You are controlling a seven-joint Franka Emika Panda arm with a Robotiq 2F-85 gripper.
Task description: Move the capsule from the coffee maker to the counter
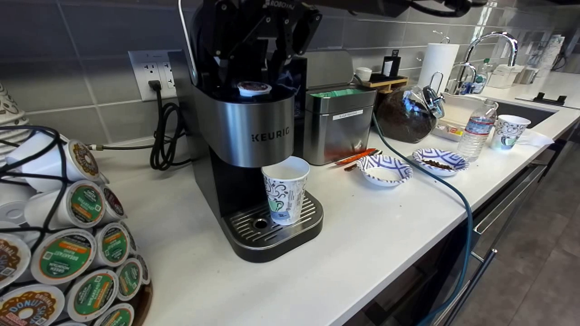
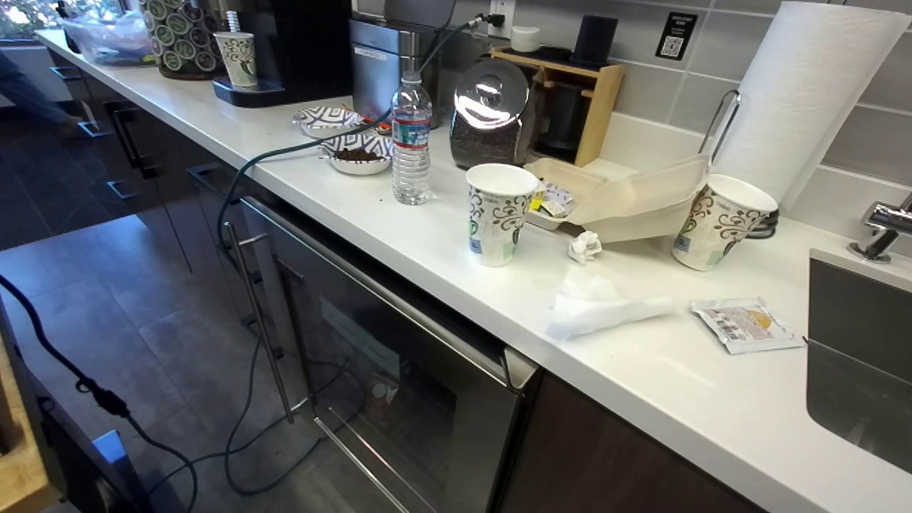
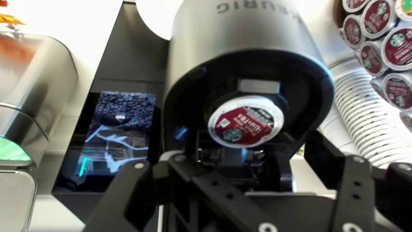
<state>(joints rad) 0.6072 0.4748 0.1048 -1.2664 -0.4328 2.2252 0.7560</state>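
The capsule (image 1: 253, 88) has a white rim and a dark red lid. It sits lid up in the open top of the coffee maker (image 1: 247, 131), its rim showing above the opening. In the wrist view the capsule (image 3: 246, 124) shows its red label, with the coffee maker's silver front (image 3: 238, 32) beyond it. My gripper (image 1: 251, 68) is open and empty, just above and behind the capsule; its fingers (image 3: 241, 158) are spread apart in the wrist view, not touching the capsule. The white counter (image 1: 344, 267) lies around the coffee maker. The gripper is out of view in an exterior view (image 2: 442, 249).
A paper cup (image 1: 285, 190) stands on the drip tray. The raised lid handle (image 1: 188, 40) is beside the gripper. A capsule rack (image 1: 68, 253) stands on one side, a metal bin (image 1: 340, 122) on the other. Paper bowls (image 1: 385, 171) and a bottle (image 1: 478, 129) stand farther along.
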